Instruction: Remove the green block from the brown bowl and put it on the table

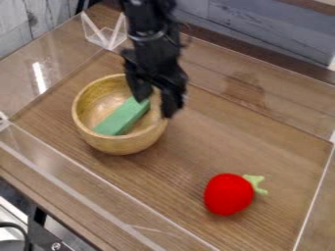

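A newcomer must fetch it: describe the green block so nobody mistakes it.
On the table, find the brown bowl at the left. The green block leans inside it, under the open end effector. It is a flat mint bar, unlike the round red toy.
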Available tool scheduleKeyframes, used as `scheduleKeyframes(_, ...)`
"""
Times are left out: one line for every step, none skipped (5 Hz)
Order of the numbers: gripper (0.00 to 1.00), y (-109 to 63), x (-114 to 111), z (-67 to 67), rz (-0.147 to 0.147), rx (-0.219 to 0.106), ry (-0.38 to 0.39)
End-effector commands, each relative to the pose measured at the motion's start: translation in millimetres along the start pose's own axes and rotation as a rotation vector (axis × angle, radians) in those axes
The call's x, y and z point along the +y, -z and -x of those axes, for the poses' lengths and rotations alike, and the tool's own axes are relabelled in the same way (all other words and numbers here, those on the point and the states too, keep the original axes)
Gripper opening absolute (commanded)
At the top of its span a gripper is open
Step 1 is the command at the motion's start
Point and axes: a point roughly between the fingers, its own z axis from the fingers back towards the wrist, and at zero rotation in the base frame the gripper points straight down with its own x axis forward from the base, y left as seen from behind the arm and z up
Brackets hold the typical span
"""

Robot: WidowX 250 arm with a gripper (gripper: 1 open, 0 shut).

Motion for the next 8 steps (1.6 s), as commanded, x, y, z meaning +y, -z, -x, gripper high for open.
scheduleKeyframes(1.0,-12.6,23,-1.4,-0.021,-0.036,0.016)
scheduleKeyframes(1.0,-8.9,32,0.9,-0.018,-0.028,0.022)
scheduleKeyframes(1.0,1.6,40,6.3,-0.023,-0.024,-0.012)
scheduleKeyframes(1.0,11.5,45,11.1,-0.025,-0.02,-0.041)
scheduleKeyframes(1.0,11.6,40,12.1,-0.024,-0.014,-0.058)
scheduleKeyframes(1.0,10.5,34,12.4,-0.023,-0.01,-0.075)
scheduleKeyframes(1.0,22.8,31,12.6,-0.011,-0.004,-0.023)
scheduleKeyframes(1.0,33.4,26,12.8,0.005,0.0,0.028)
